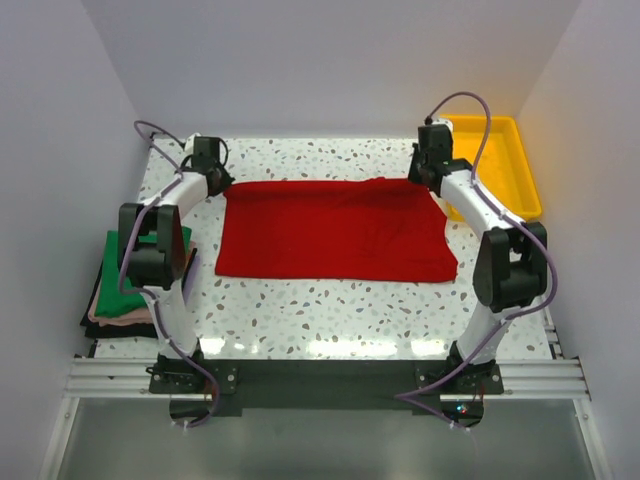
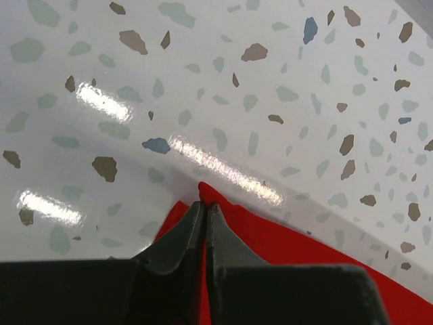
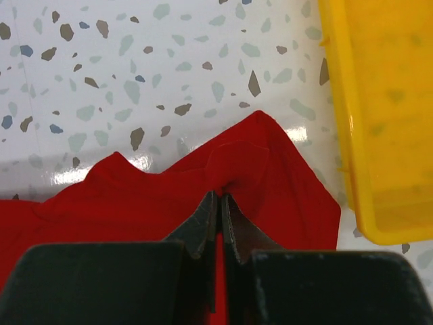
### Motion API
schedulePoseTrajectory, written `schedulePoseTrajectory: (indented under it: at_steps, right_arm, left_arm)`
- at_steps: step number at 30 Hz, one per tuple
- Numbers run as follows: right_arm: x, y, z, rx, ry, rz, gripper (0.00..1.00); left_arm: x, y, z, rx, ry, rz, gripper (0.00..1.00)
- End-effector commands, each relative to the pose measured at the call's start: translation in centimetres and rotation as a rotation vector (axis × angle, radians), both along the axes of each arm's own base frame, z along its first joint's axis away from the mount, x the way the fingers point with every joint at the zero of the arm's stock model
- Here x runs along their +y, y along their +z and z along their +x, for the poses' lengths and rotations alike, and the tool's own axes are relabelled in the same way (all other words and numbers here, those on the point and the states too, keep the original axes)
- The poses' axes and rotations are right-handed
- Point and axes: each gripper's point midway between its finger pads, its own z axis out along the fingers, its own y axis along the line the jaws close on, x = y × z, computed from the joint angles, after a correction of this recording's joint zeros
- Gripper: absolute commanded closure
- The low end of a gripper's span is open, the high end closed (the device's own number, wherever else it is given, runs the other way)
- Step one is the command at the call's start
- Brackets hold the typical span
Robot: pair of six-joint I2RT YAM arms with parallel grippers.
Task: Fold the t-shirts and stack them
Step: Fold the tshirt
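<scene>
A bright red t-shirt (image 1: 335,230) lies spread as a wide rectangle in the middle of the table. At its far left corner my left gripper (image 1: 214,180) is shut on the red cloth (image 2: 284,247), the corner poking out past the fingertips (image 2: 196,213). My right gripper (image 1: 428,172) is shut on the shirt's far right corner, where the red cloth (image 3: 264,169) bunches up just beyond the jaws. A dark green t-shirt (image 1: 140,262) tops a folded pile at the table's left edge, partly hidden by my left arm.
A yellow plastic tray (image 1: 500,165) stands at the back right, close beside the right gripper, and its wall (image 3: 379,122) fills the right side of the right wrist view. The folded pile (image 1: 120,310) also holds pink and black layers. White walls enclose the speckled table.
</scene>
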Motion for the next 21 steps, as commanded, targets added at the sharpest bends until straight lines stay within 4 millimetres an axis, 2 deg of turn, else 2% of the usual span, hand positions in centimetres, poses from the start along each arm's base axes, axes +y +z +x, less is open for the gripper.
schedulePoseTrajectory:
  at_steps: [1,2,4,6,7,12,13,21]
  right_arm:
    - [-0.7,1.7,-1.4,-0.054,-0.055,0.043,1.00]
    - [-0.6,2.0,-2.0,-0.059,-0.055,0.051,1.00]
    - [-0.7,0.7,-3.2,-0.024,-0.061,0.060,1.00]
    - [-0.7,0.6,-4.1,-0.017,-0.071,0.076,1.00]
    - [-0.8,-0.3,-4.8,0.005,-0.078,0.077,1.00]
    - [-0.9,-1.7,-7.1,0.047,-0.090,0.099,1.00]
    - [-0.9,-1.4,-7.5,0.041,-0.092,0.103,1.00]
    - [-1.6,-1.2,-10.0,0.040,-0.113,0.106,1.00]
  left_arm:
    - [0.6,4.2,0.1,-0.110,0.026,-0.021,1.00]
    - [0.6,4.2,-0.5,-0.108,0.029,-0.024,1.00]
    - [0.6,4.8,-1.1,-0.117,0.029,-0.028,1.00]
    - [0.6,4.2,-1.9,-0.101,0.034,-0.029,1.00]
    - [0.6,4.1,-2.2,-0.099,0.036,-0.031,1.00]
    - [0.6,3.6,-4.3,-0.086,0.043,-0.041,1.00]
    - [0.6,3.9,-4.4,-0.095,0.045,-0.045,1.00]
    - [-0.1,2.6,-7.0,-0.078,0.046,-0.089,1.00]
